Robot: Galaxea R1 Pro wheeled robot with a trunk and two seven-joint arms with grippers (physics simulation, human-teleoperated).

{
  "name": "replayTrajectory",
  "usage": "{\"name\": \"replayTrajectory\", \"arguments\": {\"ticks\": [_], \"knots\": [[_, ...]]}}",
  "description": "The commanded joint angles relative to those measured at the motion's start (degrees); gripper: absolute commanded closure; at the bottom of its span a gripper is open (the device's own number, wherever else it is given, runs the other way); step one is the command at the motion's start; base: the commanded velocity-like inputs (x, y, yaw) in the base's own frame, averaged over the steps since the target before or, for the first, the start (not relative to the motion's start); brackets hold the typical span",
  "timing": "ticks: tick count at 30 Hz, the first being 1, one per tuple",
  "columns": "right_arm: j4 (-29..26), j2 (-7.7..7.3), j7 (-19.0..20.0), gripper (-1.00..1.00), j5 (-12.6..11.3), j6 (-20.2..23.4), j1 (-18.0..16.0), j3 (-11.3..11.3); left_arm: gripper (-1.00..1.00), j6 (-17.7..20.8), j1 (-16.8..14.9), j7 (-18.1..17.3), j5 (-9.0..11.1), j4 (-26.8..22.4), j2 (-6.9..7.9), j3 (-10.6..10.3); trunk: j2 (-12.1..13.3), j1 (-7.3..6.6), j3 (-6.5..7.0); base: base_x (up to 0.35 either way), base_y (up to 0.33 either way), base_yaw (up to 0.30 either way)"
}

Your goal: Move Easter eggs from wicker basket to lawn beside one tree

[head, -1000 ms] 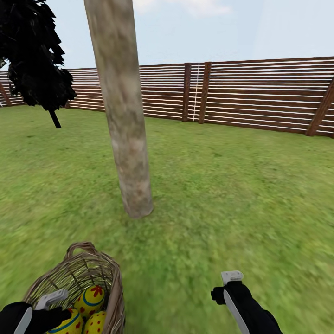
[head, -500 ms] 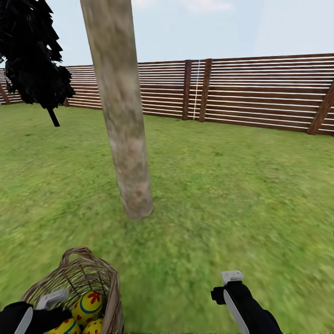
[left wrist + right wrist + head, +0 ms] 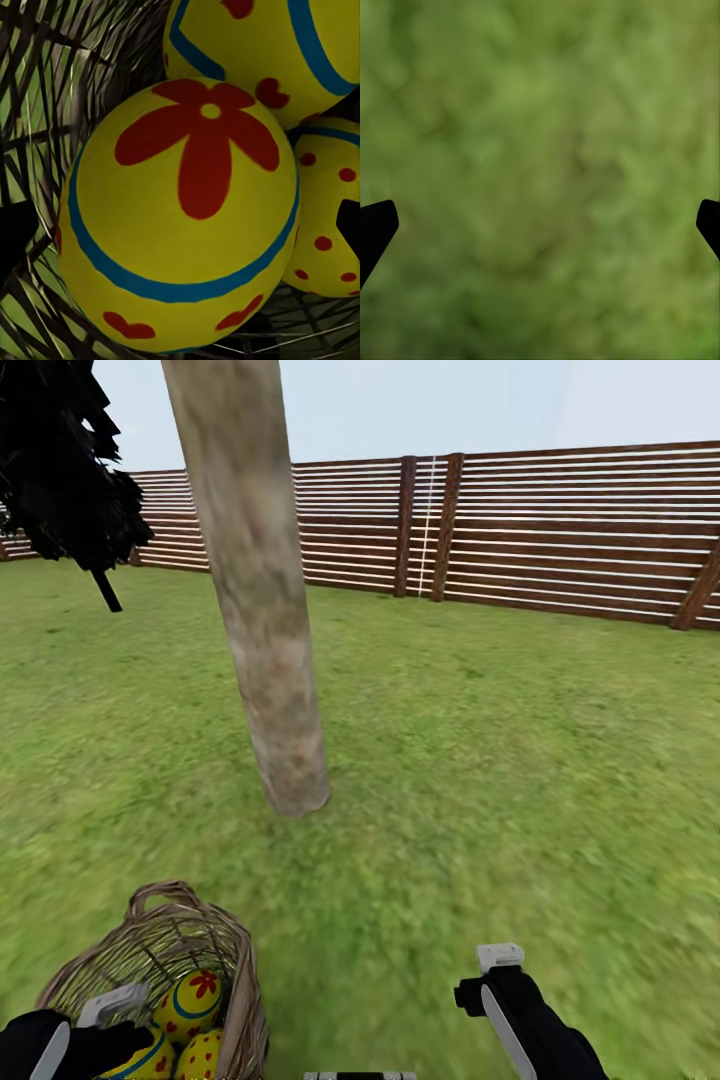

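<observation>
The wicker basket stands on the lawn at the lower left of the head view, a short way in front of the tree. Three yellow Easter eggs lie inside it: one with a red flower, one with red dots, and one partly under my arm. My left gripper hangs open in the basket mouth, its tips either side of the flower egg, which lies against the other two. My right gripper is open over bare grass.
A brown slatted fence closes off the far side of the lawn. A thin-trunked black-leaved tree stands at the far left. Wide grass stretches to the right of the trunk and between the basket and the trunk's foot.
The whole picture has shifted, so the camera moved: the fence and the tree's foot now sit a little higher. Both grippers hold their places in the view.
</observation>
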Motion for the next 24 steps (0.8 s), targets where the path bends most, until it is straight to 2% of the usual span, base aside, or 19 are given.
{"name": "replayTrajectory", "arguments": {"ticks": [1, 10, 16, 24], "knots": [[-0.1, -0.07, -0.5, -1.0, -0.6, 0.2, 0.0, 0.3, -1.0, 0.3, 0.0, -0.4, -0.2, -0.1, -0.01, 0.1, 0.0, 0.01, -0.28, 0.0, 0.0, 0.0], [-0.1, -0.07, -0.5, -1.0, -0.6, 0.2, 0.0, 0.3, -1.0, 0.3, 0.0, -0.4, -0.3, -0.1, -0.18, 0.1, -0.2, 0.24, -2.27, 0.0, 0.0, 0.0], [-0.1, -0.07, -0.6, -1.0, -0.6, 0.2, 0.0, 0.3, -1.0, 0.3, 0.0, -0.4, -0.3, -0.1, -0.26, 0.0, -0.2, 0.24, -2.27, 0.0, 0.0, 0.0], [-0.1, -0.04, -0.6, -1.0, -0.5, 0.2, 0.0, 0.3, -1.0, 0.3, 0.0, -0.3, -0.3, 0.0, -0.35, 0.0, -0.3, 0.42, -3.82, 0.0, 0.0, 0.0]]}}
